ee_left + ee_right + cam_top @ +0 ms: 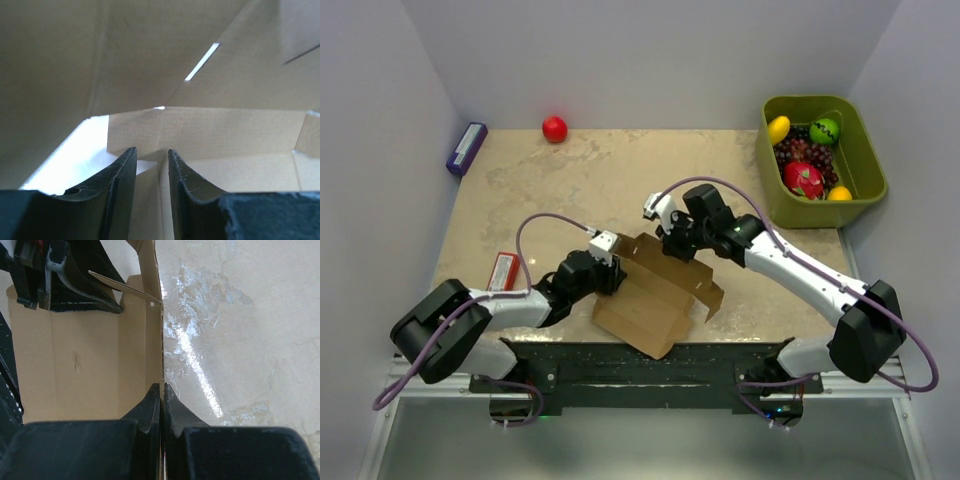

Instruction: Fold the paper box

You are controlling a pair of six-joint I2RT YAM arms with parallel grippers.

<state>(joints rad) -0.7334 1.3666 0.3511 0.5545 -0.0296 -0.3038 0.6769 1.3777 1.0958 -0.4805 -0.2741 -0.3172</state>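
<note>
Beige tabletop [570,180] with your paper box [655,295] half-formed near the front edge, between both arms. Looks like your right gripper [161,386] is pinched tight on one side wall to keep it upright, while your left gripper [151,150] sits inside, fingers slightly apart, probably working a fold.

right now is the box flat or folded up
Partly folded: in the top view the box has walls raised off the table, yet its top is open and a notched flap sticks out.
</note>
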